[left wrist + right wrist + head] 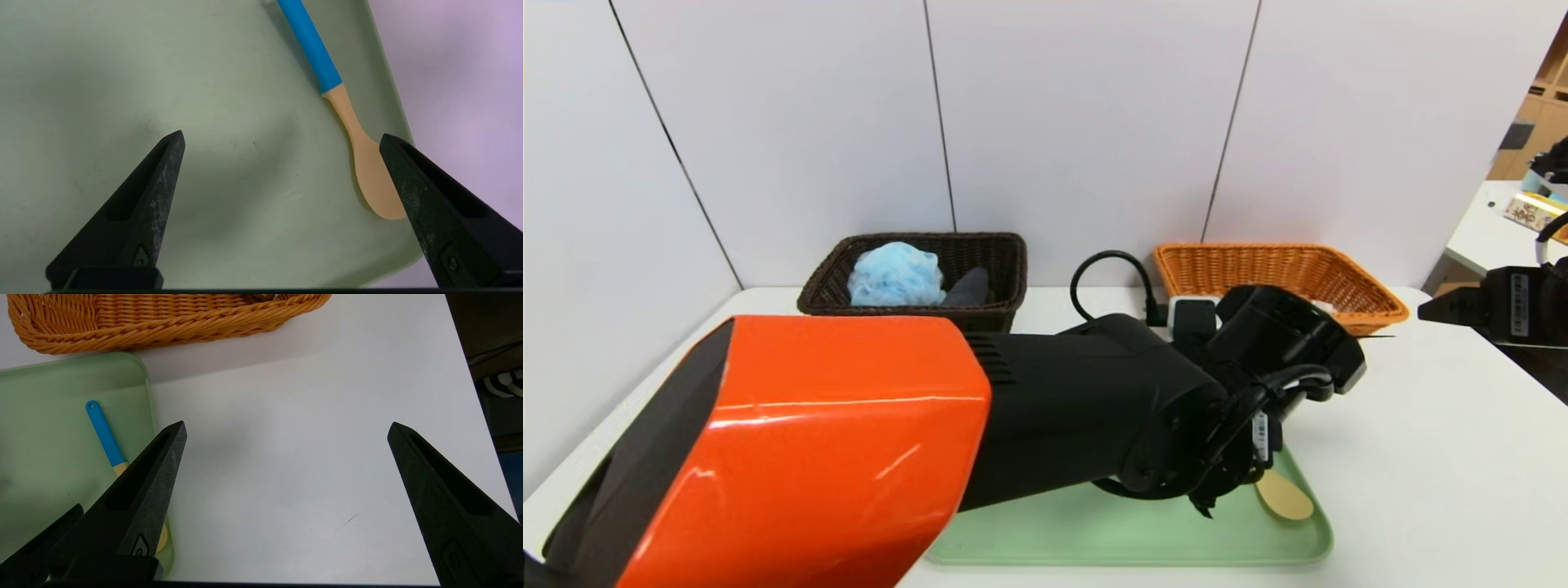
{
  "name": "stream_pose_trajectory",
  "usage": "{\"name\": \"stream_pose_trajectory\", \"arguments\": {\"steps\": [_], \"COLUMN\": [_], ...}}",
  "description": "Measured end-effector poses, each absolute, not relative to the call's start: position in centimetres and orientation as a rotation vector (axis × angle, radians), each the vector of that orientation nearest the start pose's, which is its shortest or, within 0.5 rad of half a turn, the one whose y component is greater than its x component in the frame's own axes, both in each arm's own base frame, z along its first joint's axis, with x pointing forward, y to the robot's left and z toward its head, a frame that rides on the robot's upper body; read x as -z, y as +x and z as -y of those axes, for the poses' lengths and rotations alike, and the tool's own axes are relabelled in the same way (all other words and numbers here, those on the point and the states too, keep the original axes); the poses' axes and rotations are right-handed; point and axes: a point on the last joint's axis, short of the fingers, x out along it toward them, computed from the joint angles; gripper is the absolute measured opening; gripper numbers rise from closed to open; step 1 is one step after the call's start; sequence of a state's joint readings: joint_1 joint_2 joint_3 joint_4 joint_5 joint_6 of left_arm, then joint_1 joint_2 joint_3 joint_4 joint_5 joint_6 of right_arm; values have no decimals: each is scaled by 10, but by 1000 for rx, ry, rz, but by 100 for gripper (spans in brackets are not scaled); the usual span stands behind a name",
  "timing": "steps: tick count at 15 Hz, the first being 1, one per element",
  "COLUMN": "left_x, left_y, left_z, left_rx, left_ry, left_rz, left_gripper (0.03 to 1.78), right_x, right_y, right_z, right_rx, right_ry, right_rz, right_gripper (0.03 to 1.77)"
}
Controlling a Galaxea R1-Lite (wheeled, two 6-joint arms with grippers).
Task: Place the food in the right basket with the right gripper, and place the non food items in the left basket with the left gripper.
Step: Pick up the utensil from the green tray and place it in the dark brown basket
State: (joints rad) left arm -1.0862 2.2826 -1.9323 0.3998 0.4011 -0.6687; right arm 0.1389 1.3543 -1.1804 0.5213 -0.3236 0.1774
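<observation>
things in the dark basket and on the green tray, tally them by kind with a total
bath pouf: 1, in the dark brown basket
rolled dark grey cloth: 1, in the dark brown basket
spoon with blue handle: 1, on the green tray
total: 3

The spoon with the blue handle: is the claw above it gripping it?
No, the spoon lies flat on the green tray.
</observation>
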Motion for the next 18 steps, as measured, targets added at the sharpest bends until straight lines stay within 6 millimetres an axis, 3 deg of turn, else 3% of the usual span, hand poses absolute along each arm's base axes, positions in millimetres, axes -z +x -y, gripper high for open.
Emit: {"name": "stream_pose_trajectory", "arguments": {"steps": [3,18], "left_x": [-159,-143], "left_y": [225,212], "left_z": [408,444], "left_rx": [409,452], "left_ry": [-103,-14], "left_rz": [-738,-509], "left_gripper": [169,169], "right_x": [-271,-262], "right_y": [196,181], "right_z": [-21,-24], "right_rx": [232,213], "right_ry": [9,21], "right_rz": [-663,-677], "right_gripper": [169,170]}}
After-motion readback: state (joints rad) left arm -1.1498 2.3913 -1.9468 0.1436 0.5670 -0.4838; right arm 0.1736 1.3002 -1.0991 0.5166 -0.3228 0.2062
